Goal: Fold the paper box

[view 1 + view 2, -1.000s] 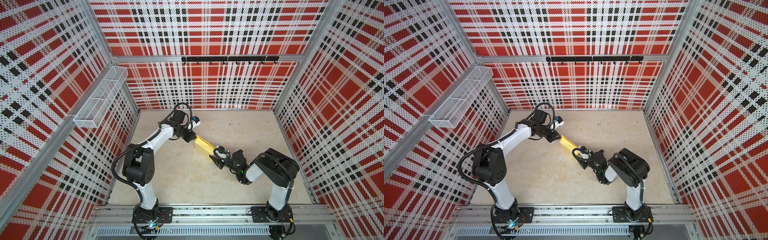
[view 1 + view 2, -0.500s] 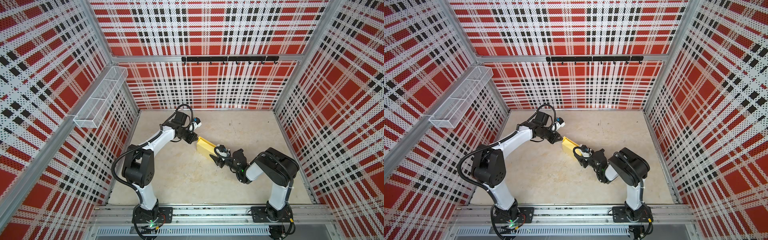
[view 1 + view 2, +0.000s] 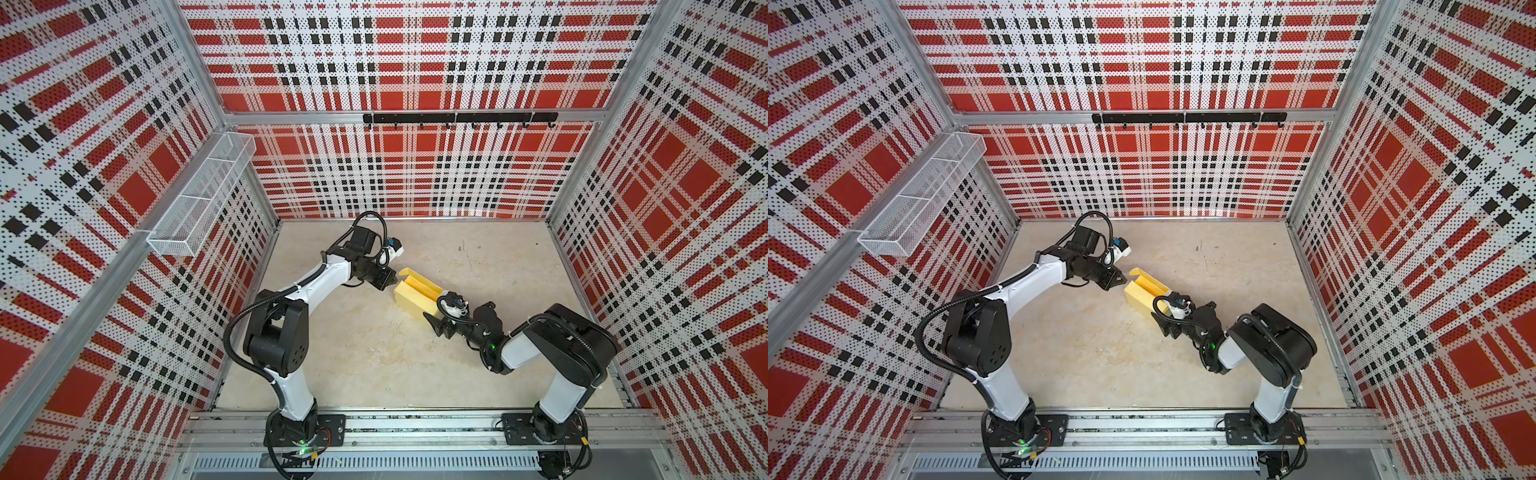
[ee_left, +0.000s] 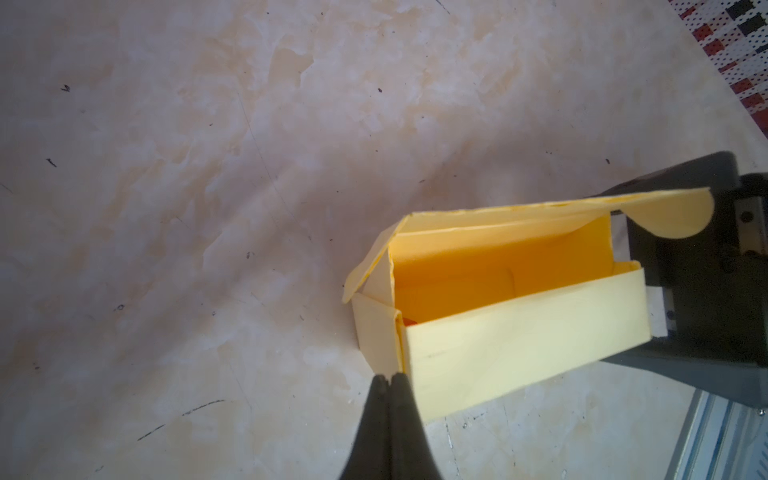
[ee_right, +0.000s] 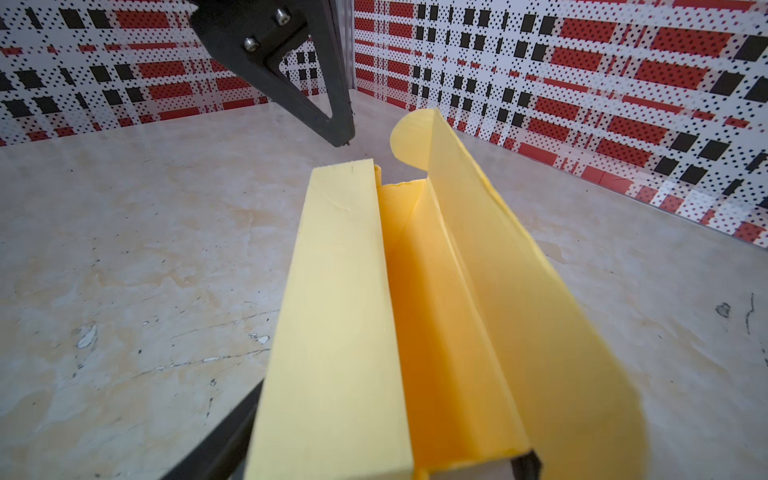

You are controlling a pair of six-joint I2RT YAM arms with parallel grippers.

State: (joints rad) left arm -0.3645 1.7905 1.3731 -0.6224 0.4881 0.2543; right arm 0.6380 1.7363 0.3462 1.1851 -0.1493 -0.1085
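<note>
Box (image 3: 415,296) lies open near the middle of the tabletop (image 3: 353,357), a bit toward the back edge. It sits diagonal, one end toward the back-left corner and the other toward the front-right corner. Plaid walls (image 3: 415,62) all round, with a mesh basket (image 3: 199,195) on the left one and a hook rail (image 3: 457,118) on the back one. Left arm (image 3: 324,276) reaches in from front-left, right arm (image 3: 557,345) from front-right, one at each box end. Box is shallow and rectangular, pale yellow outside, deeper yellow inside. Front wall (image 5: 332,332) stands up. Lid (image 5: 519,299) leans open on the back side, with a rounded tab (image 4: 673,216) at its end. Right gripper (image 3: 435,311) has jaws spread wide astride the front-right end, one finger (image 5: 224,428) outside the front wall. No pinch visible, looks released. Left gripper (image 4: 390,380) is clenched on nothing, tips just beside the corner flap (image 4: 374,328) at the back-left end. Touching or not, cannot tell.
</note>
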